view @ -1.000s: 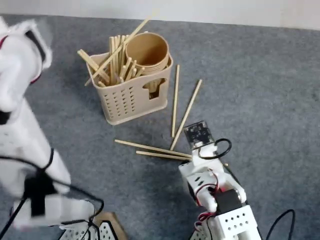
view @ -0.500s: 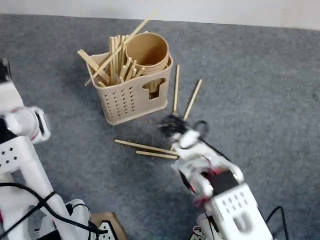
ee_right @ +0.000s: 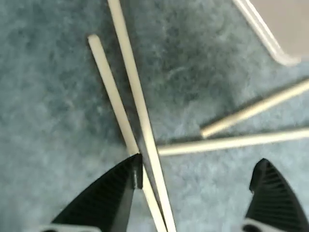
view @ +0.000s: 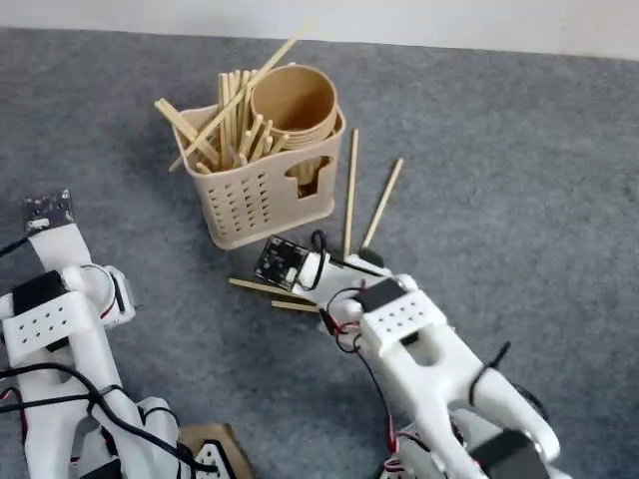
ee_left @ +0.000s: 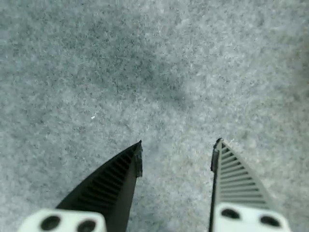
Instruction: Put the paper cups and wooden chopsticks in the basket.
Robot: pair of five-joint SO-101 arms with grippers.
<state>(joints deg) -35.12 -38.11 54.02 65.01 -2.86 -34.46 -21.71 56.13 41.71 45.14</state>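
A beige basket holds a paper cup and several wooden chopsticks. Loose chopsticks lie on the grey carpet: two beside the basket, and two in front of it. My right arm's wrist hangs over that front pair. My right gripper is open just above the carpet. The front pair of chopsticks runs close along one fingertip. The ends of the other two chopsticks lie ahead of it. My left gripper is open over bare carpet.
A corner of the basket lies just beyond the right gripper. My left arm stands at the left, away from the basket. A brown flat piece lies near the front edge. Open carpet stretches to the right.
My right arm has swung forward and leftward from the front, now over the two chopsticks in front of the basket. My left arm has drawn back and settled at the lower left.
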